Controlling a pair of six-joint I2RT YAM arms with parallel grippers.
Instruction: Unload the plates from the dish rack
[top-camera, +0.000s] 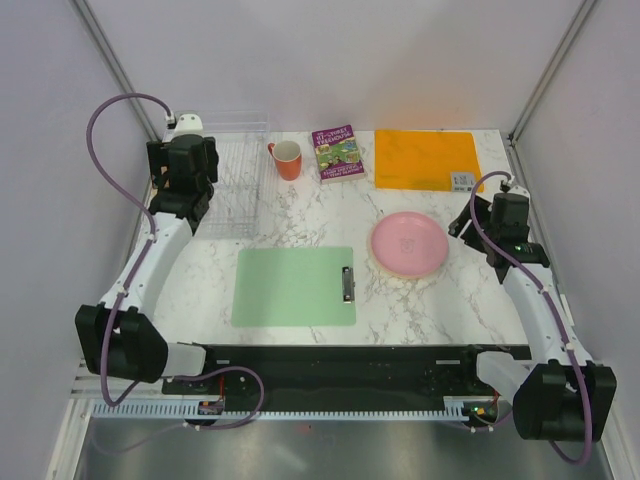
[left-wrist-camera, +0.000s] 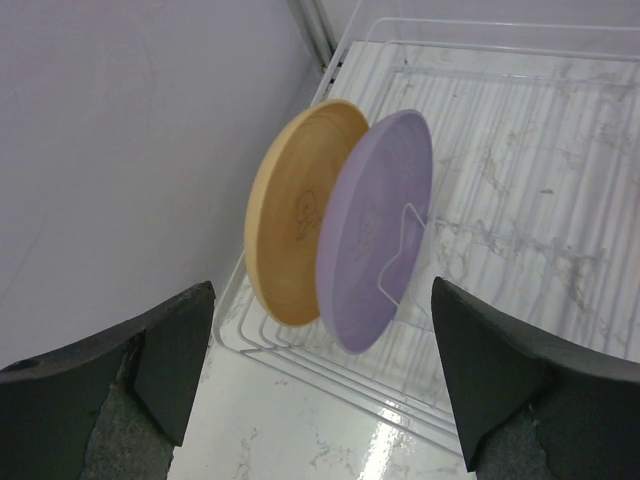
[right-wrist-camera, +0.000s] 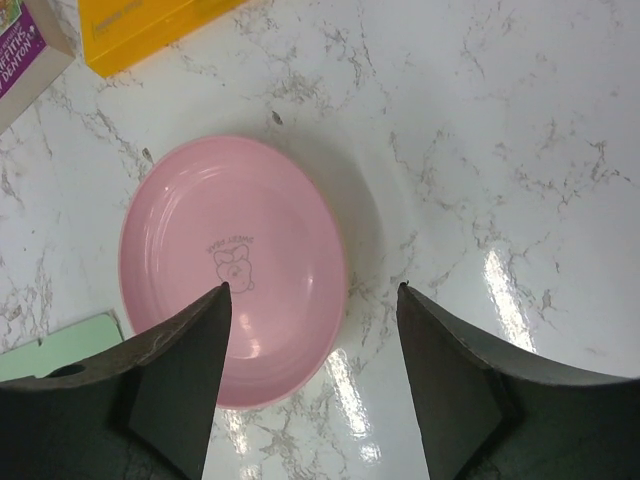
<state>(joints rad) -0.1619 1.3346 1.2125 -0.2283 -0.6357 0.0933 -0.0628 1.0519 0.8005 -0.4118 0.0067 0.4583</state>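
Note:
The see-through dish rack (top-camera: 236, 190) stands at the back left; its bars fill the left wrist view (left-wrist-camera: 520, 130). A tan-yellow plate (left-wrist-camera: 290, 215) and a lilac plate (left-wrist-camera: 375, 235) stand upright side by side in its slots. My left gripper (top-camera: 186, 168) hovers over the rack, open and empty (left-wrist-camera: 322, 288), a little short of both plates. The pink plate (top-camera: 409, 243) lies flat right of centre. My right gripper (top-camera: 490, 225) is open and empty above its right edge (right-wrist-camera: 312, 288), with the plate (right-wrist-camera: 230, 265) below. A fourth, tan plate shows its rim under the pink one.
An orange-red mug (top-camera: 287, 160), a purple book (top-camera: 338, 152) and a flat orange sheet (top-camera: 425, 158) line the back. A green clipboard (top-camera: 295, 287) lies at the front centre. Walls close in on the left, back and right.

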